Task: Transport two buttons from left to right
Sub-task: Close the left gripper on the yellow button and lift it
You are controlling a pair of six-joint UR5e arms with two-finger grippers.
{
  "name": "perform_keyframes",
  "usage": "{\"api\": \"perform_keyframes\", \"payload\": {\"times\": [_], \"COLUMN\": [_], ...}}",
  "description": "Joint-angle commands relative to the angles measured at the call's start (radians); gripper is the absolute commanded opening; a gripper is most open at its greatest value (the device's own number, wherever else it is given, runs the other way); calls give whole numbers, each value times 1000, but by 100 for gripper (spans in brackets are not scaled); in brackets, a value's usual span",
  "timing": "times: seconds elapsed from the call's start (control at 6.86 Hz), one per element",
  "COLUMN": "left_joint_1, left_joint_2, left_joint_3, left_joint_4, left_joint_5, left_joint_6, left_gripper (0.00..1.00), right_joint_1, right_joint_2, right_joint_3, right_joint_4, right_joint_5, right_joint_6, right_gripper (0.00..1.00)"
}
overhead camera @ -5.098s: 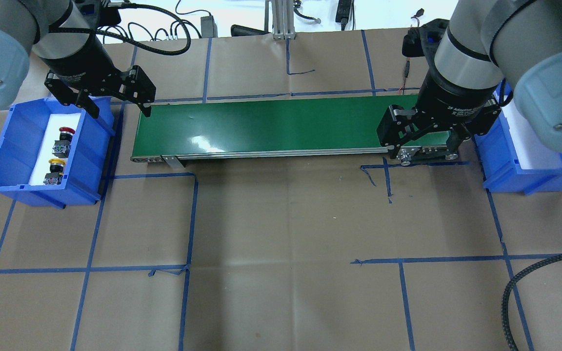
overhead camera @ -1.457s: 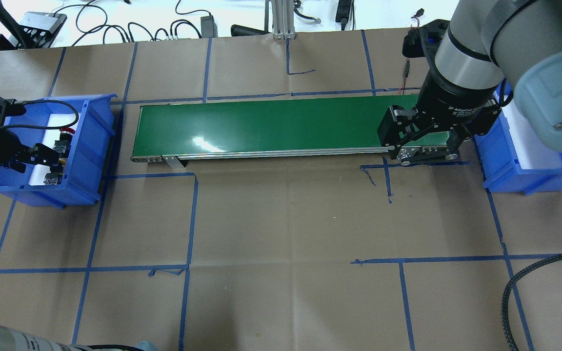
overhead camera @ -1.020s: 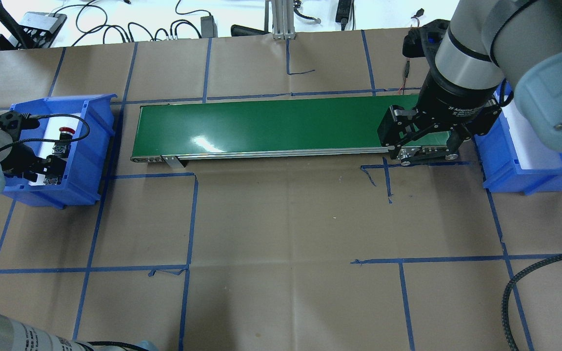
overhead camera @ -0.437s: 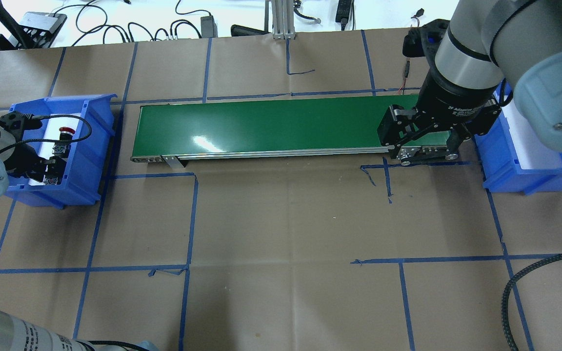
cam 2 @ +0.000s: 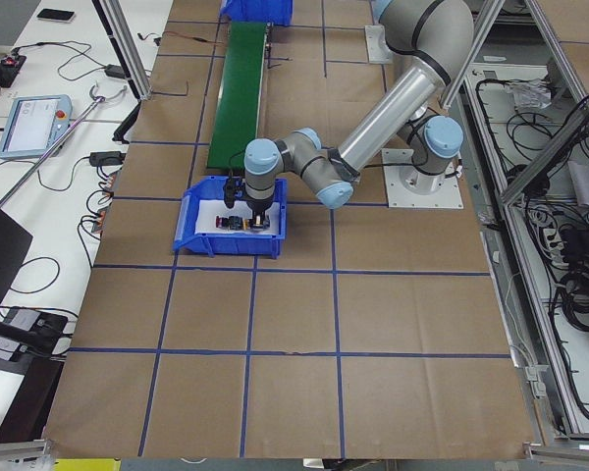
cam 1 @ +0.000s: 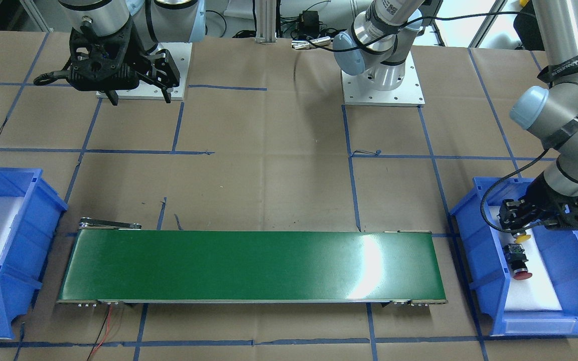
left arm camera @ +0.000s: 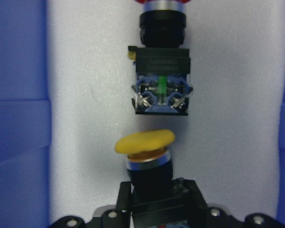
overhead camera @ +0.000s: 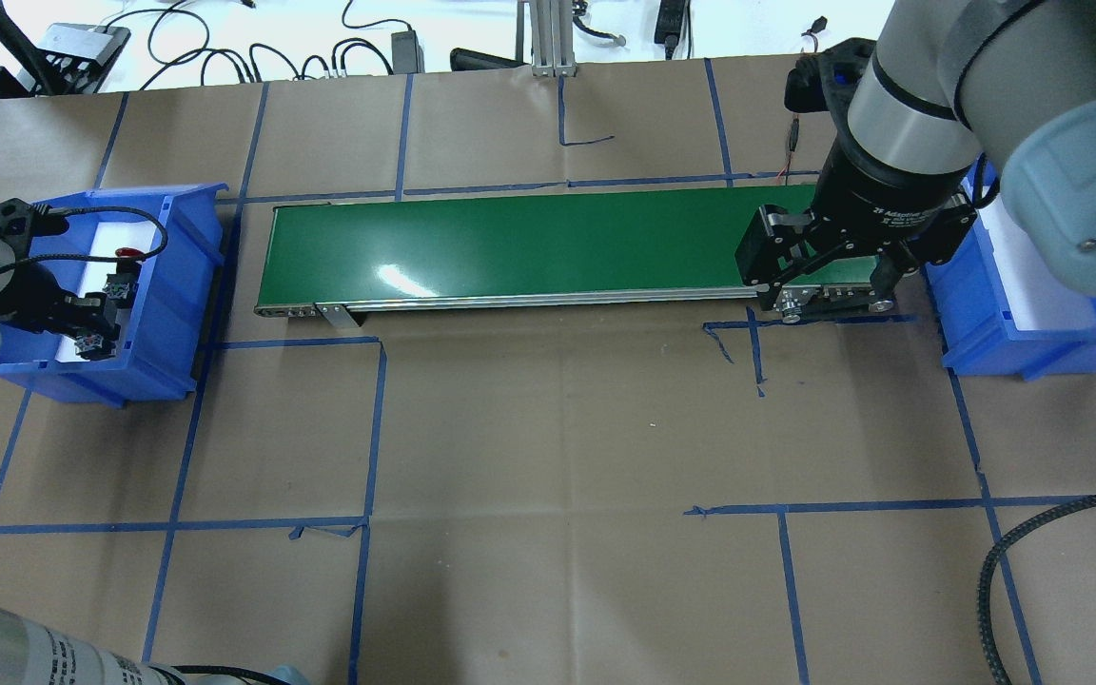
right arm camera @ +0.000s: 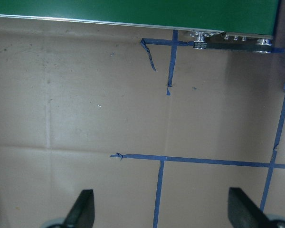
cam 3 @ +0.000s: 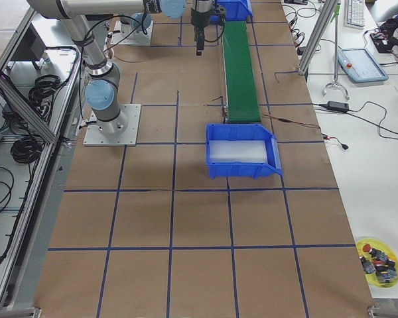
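The yellow button (left arm camera: 145,142) lies on white foam in the left blue bin (overhead camera: 163,314). My left gripper (left arm camera: 154,197) is shut on its black body, with fingers (left arm camera: 124,197) on both sides. In the front view the yellow cap (cam 1: 522,237) pokes out below the left gripper (cam 1: 540,216). In the overhead view the left gripper (overhead camera: 82,319) hides this button. The red button (left arm camera: 160,28) lies just beyond it, free, and also shows in the front view (cam 1: 520,260) and the overhead view (overhead camera: 122,276). My right gripper (overhead camera: 829,276) is open and empty over the bare table in front of the belt's right end, its fingers (right arm camera: 85,211) wide apart.
A green conveyor belt (overhead camera: 529,238) runs between the bins. The right blue bin (overhead camera: 995,333) holds only white foam. Blue tape lines cross the brown paper table. A black cable (overhead camera: 1014,552) lies at the front right. A yellow dish of spare parts (cam 3: 378,258) sits on a side table.
My left arm swung out from above the bin's far edge, came down into the left bin and closed on the yellow button. The right arm has not moved.
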Motion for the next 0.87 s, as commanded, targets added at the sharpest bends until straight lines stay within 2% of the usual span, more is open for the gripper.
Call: {"api": "perform_keyframes", "payload": {"times": [0.0, 0.29, 0.44, 0.73], "left_joint_1": [-5, -11, -18, -157], "left_joint_2": [31, 70, 76, 73], "left_joint_3": [196, 330, 357, 363], "left_joint_4": [-273, -463, -488, -471], "left_joint_5": [0, 5, 5, 11], "left_joint_6": [0, 1, 1, -87], "left_gripper": [3, 3, 3, 3], "right_joint_1": [0, 0, 0, 0], "right_joint_2": [1, 1, 1, 1], "right_joint_3": [0, 0, 0, -1], "right_joint_4": [1, 1, 1, 1], "right_joint_5": [0, 0, 0, 0], "right_joint_6": [2, 2, 3, 5], "right_gripper": [100, 100, 100, 100]}}
